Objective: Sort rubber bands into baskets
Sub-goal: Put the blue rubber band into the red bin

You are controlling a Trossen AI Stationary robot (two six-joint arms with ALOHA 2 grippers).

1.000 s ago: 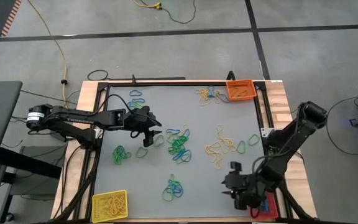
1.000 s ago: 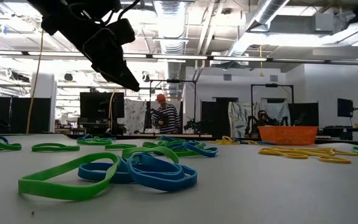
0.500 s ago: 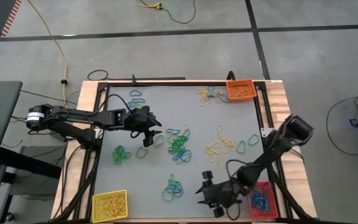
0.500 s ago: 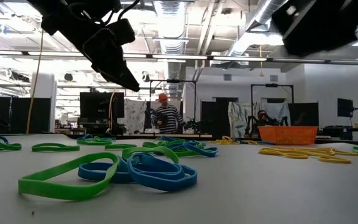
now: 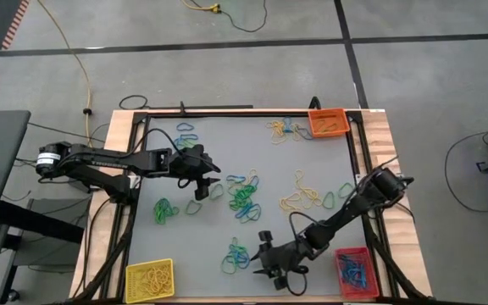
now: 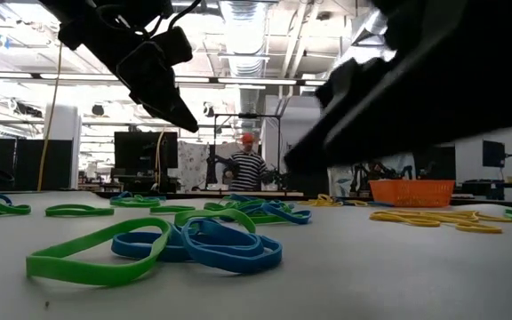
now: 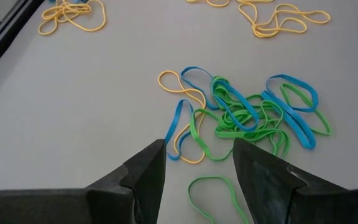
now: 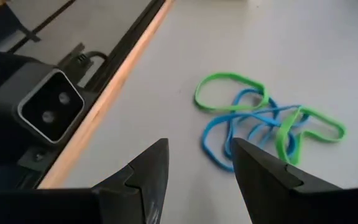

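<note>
The right gripper [image 5: 271,261] hangs open and empty just right of a green-and-blue band tangle [image 5: 235,256] at the near edge. The left gripper [image 5: 203,180], open and empty too, hovers left of the middle cluster [image 5: 244,196]. Yellow basket [image 5: 149,278] near left, red basket [image 5: 352,269] near right, orange basket [image 5: 328,122] far right.

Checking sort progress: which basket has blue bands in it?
The red basket at the table's near right corner: blue bands lie inside. The yellow basket holds yellow bands; the orange basket shows no blue.
</note>
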